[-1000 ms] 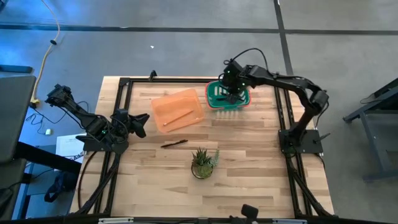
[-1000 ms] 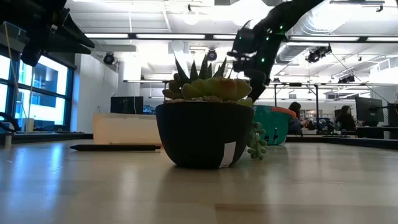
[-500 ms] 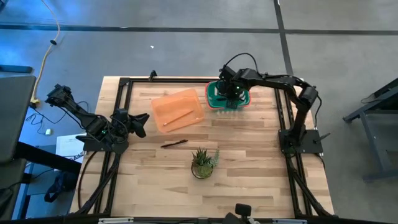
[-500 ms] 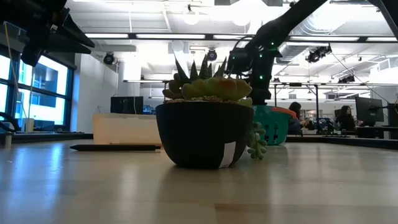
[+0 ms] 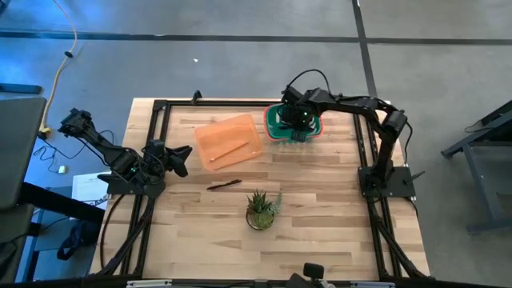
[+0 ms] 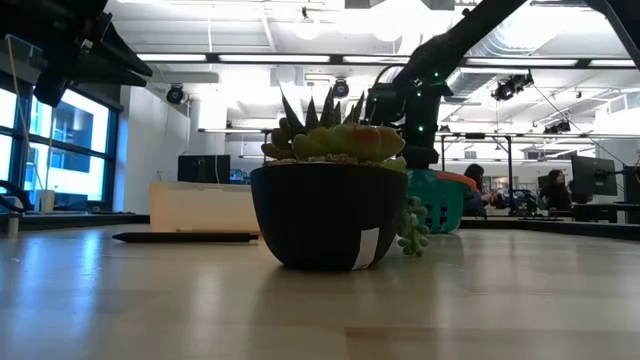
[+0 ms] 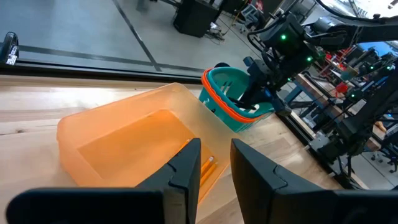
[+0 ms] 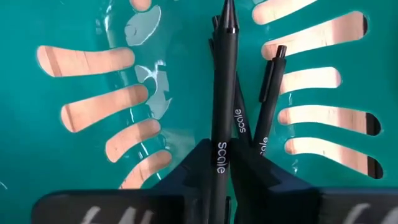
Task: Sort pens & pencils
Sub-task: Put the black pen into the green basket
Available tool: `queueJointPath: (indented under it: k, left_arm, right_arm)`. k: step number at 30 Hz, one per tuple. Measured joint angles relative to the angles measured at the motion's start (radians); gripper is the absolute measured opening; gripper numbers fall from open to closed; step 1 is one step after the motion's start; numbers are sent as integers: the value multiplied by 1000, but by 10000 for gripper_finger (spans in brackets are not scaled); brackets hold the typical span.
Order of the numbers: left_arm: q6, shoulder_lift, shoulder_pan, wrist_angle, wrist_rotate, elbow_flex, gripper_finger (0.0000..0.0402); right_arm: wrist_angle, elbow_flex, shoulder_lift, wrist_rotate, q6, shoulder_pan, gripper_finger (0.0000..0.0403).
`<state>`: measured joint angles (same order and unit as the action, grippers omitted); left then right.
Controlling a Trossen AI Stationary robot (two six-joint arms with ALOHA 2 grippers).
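My right gripper [image 5: 298, 122] reaches down into the teal basket [image 5: 276, 128] at the far right, shut on a black pen [image 8: 222, 93]. Two more black pens [image 8: 266, 93] lie on the basket floor [image 8: 93, 81] under it. Another dark pen [image 5: 224, 185] lies flat on the table near the middle. Orange-tan pencils [image 5: 230, 149] lie in the orange tray [image 5: 216, 132]. My left gripper [image 7: 214, 168] waits at the left edge, open, holding nothing and pointing at the tray. My right gripper pinches the black pen's barrel [image 8: 222, 134] between its two fingers [image 8: 196, 165]. The fingers come from above, pointing steeply down, and the pen runs on along them. Its free end [image 8: 227, 15] points at the basket floor above the two lying pens; whether it touches, I cannot tell.
A potted succulent [image 5: 262, 210] stands near the front middle of the table, close to the loose pen. A black frame rail [image 5: 156, 144] runs along the table's edges. Bare wood lies between the tray, the basket and the plant.
My right gripper has sunk toward the teal basket with the pen and now stands inside it; its wrist has rolled a little on the way down.
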<state>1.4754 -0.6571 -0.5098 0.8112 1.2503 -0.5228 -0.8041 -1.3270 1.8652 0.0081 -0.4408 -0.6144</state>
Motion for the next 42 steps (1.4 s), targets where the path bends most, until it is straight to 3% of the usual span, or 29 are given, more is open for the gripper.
queueJointPath:
  k: [5,19,30,34,42]
  left_arm:
    - [0,0,0,0,0,0,76]
    - [0,0,0,0,0,0,76]
    - [0,0,0,-1,0,0,76]
    - [-1,0,0,-8,-46,0,76]
    - [-28,-24,0,-12,-168,0,76]
  right_arm:
    - [0,0,0,-1,1,0,61]
    - [-10,-6,-2,-1,18,0,62]
    - [-162,-202,-6,-1,40,2,62]
    - [-240,-292,-6,-2,77,14,62]
    - [-250,-424,-42,-143,190,27,62]
